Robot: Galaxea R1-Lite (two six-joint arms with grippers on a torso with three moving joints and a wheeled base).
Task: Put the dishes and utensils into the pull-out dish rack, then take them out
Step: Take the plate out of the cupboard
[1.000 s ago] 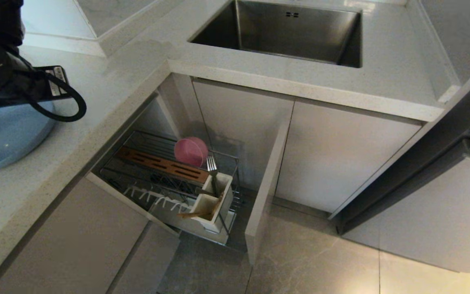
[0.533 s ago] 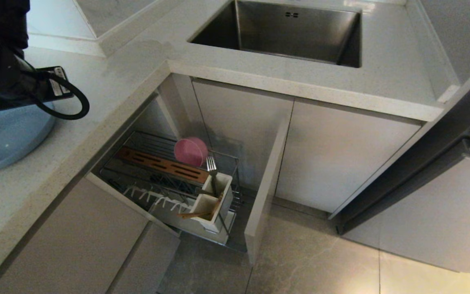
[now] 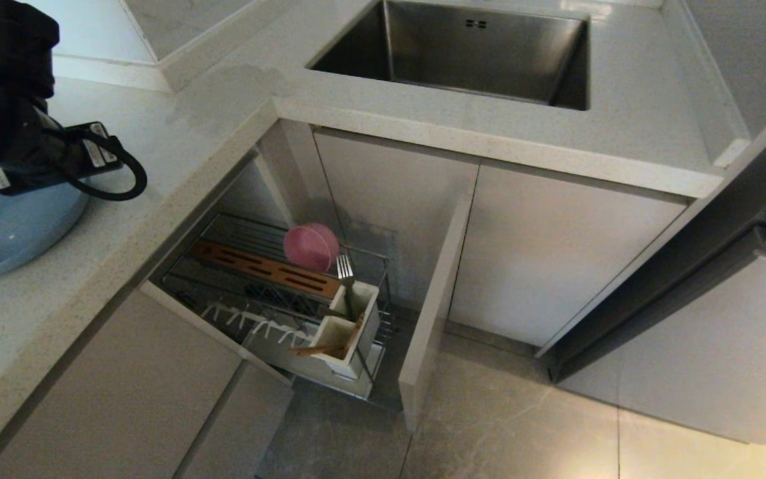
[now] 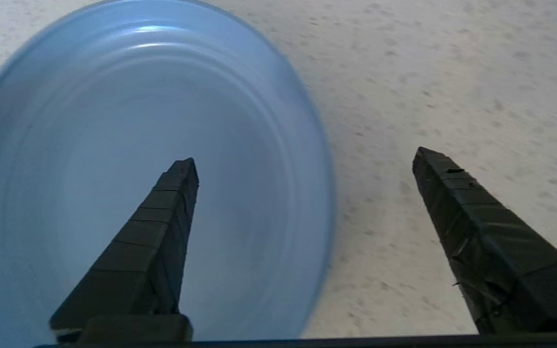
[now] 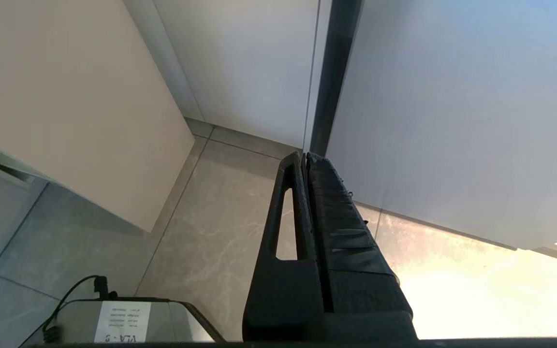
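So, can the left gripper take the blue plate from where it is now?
Probably yes. The left gripper is open above the blue plate on the counter, its fingers either side of the rim, nothing between them.

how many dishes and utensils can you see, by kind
bowl: 1, pink, in the rack
plate: 1, blue, on the counter
fork: 1, in the box
chopsticks: 1 pair, in the box
spoon: 0 visible
total: 4
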